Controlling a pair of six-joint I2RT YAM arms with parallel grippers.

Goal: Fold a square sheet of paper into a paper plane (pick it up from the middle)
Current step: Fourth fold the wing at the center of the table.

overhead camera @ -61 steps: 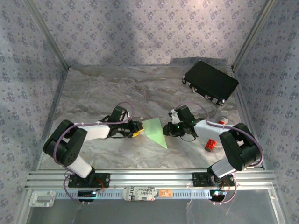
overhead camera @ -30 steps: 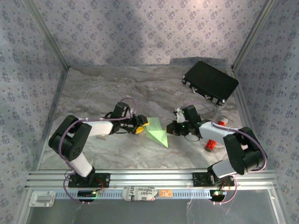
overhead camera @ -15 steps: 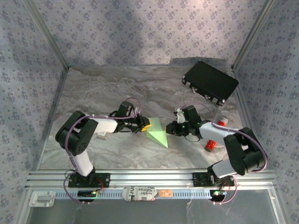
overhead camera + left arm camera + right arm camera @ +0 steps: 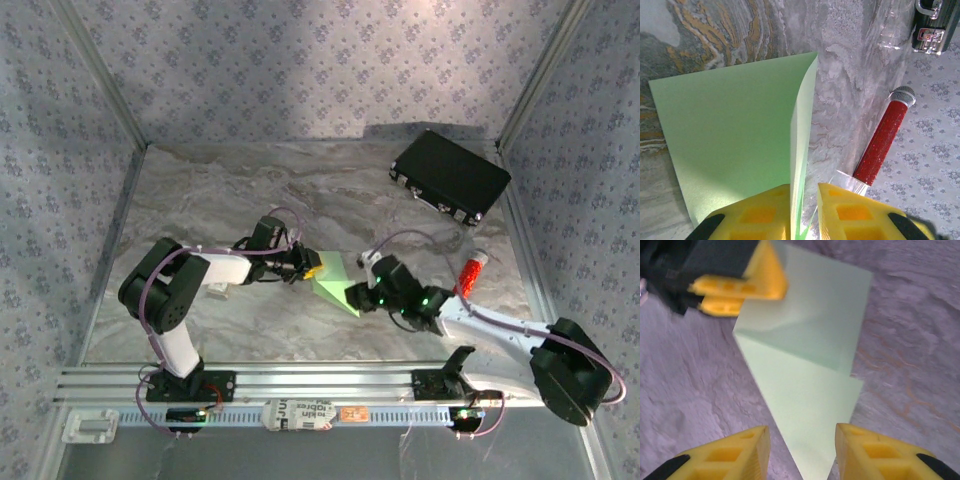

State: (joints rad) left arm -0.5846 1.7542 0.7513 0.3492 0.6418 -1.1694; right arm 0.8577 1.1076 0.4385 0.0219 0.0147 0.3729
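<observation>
Top external view: the square sheet of paper (image 4: 336, 284) — already creased into a pointed, part-folded shape — lies near the middle of the table (image 4: 200, 190), a little toward its near edge. The left gripper (image 4: 308, 268) is part open around the sheet's raised flap at its left side. The right gripper (image 4: 360, 297) hangs released at the sheet's right edge, nothing between its jaws. A fold looks in progress. Next, the flap needs laying over and pressing flat — the right gripper pinning the lower layer so it can't slide.
</observation>
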